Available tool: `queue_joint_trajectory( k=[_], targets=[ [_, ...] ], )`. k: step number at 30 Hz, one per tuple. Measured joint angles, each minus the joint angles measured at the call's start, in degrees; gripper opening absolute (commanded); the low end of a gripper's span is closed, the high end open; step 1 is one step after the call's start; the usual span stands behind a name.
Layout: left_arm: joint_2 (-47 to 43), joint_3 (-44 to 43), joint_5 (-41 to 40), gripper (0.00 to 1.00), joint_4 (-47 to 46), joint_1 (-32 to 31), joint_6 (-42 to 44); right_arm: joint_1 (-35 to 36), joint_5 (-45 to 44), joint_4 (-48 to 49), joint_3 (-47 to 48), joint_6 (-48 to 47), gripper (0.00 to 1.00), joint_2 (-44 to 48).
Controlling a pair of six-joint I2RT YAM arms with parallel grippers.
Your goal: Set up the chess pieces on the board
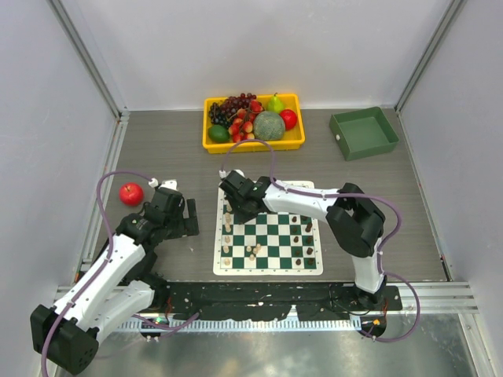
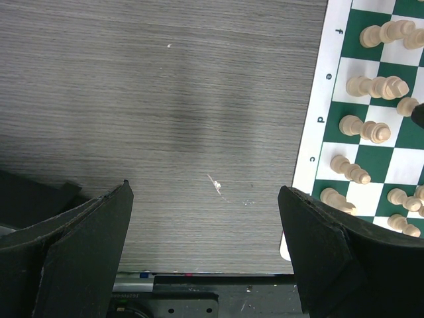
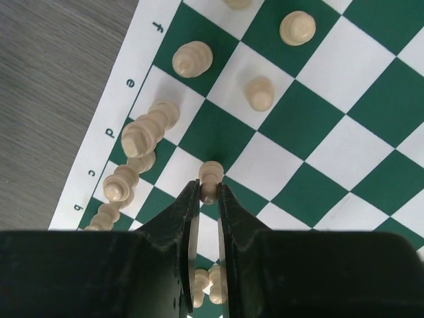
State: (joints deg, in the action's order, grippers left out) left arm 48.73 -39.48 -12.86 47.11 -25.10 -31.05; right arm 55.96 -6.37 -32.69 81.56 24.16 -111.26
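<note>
The green and white board (image 1: pixel 271 239) lies in front of the arms, its left edge also in the left wrist view (image 2: pixel 318 126). Cream chess pieces (image 1: pixel 227 236) stand along its left side and dark pieces (image 1: pixel 306 239) on its right half. My right gripper (image 3: pixel 209 189) is shut on a cream pawn (image 3: pixel 209 177) above the board's left part, near the far left corner (image 1: pixel 238 195). More cream pieces (image 3: pixel 149 129) stand to its left. My left gripper (image 2: pixel 205 232) is open and empty over bare table left of the board (image 1: pixel 169 212).
A yellow tray (image 1: pixel 253 143) of fruit stands at the back centre. A green bin (image 1: pixel 363 132) is at the back right. A red apple (image 1: pixel 131 193) lies left of my left arm. Metal rails edge the table.
</note>
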Motion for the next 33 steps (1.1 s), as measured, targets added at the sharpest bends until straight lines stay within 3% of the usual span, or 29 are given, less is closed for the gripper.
queue_joint_trajectory(
  k=[20, 33],
  targets=[
    [0.00, 0.00, -0.15, 1.00, 0.04, 0.00, 0.00, -1.60, 0.50, -0.39, 3.72, -0.70, 0.18, -3.74],
    [0.02, 0.00, -0.15, 0.99, 0.07, 0.00, 0.00, -1.60, 1.53, -0.37, 3.72, -0.72, 0.34, -3.89]
  ],
)
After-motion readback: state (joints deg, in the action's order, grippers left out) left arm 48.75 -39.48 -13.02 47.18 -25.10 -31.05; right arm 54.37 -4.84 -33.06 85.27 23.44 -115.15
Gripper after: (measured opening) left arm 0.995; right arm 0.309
